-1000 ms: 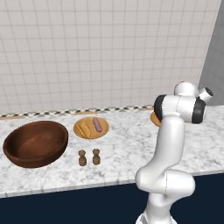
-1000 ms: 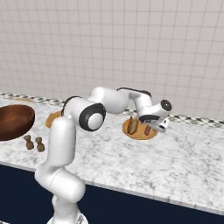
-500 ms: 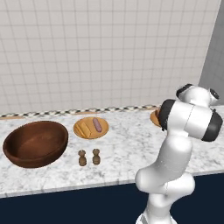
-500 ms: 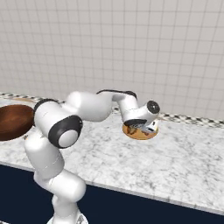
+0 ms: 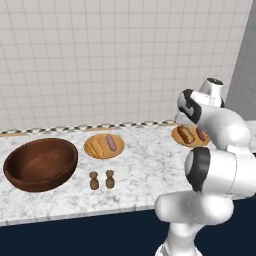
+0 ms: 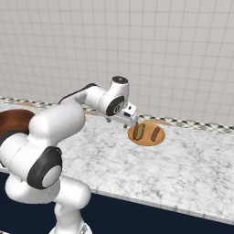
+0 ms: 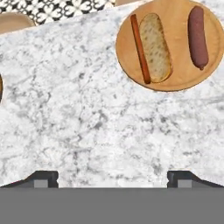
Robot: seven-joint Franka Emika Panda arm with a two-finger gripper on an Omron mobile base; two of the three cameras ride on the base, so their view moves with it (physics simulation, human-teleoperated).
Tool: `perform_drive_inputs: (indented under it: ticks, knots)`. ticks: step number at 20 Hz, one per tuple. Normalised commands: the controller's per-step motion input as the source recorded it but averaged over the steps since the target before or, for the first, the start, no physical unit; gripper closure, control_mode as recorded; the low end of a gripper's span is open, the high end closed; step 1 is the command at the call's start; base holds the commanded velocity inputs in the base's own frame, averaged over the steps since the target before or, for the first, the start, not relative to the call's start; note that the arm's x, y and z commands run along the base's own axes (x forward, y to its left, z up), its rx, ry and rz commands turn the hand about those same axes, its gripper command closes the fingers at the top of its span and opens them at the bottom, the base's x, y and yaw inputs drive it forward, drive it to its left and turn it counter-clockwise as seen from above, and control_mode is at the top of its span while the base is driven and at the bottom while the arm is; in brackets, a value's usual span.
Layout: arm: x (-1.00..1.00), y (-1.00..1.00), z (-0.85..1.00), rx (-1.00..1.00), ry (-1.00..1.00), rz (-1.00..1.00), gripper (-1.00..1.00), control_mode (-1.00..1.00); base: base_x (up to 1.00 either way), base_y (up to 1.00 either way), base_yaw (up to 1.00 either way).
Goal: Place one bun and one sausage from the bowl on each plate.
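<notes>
Jaws wide; fingertips (image 7: 43, 178) barely visible

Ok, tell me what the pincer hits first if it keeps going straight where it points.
Most likely bare marble counter: the open pincer looks down onto it, with the plate off to one side.

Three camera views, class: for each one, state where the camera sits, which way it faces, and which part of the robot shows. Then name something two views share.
Left base view: behind the arm's left, facing the tiled wall over the counter; arm at lower right; bowl, near plate.
Right base view: behind its right; arm at lower left, gripper open.
Hand view: looks down at marble; fingertips at bottom.
Shared: far plate with bun and sausage.
</notes>
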Motion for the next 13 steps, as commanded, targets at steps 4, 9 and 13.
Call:
perform_drive_inputs:
  ticks: [4, 9, 13]
  knots:
    - [-1.00, 0.92, 0.12, -0.09, 0.12, 0.00, -1.00, -1.00, 0.00, 0.00, 0.00]
    - [-1.00, 0.98, 0.21, -0.11, 0.05, 0.00, -1.00, -1.00, 0.00, 0.00, 0.00]
    - [-1.00, 0.45, 0.48, -0.03, 0.01, 0.01, -1.00, -1.00, 0.00, 0.00, 0.00]
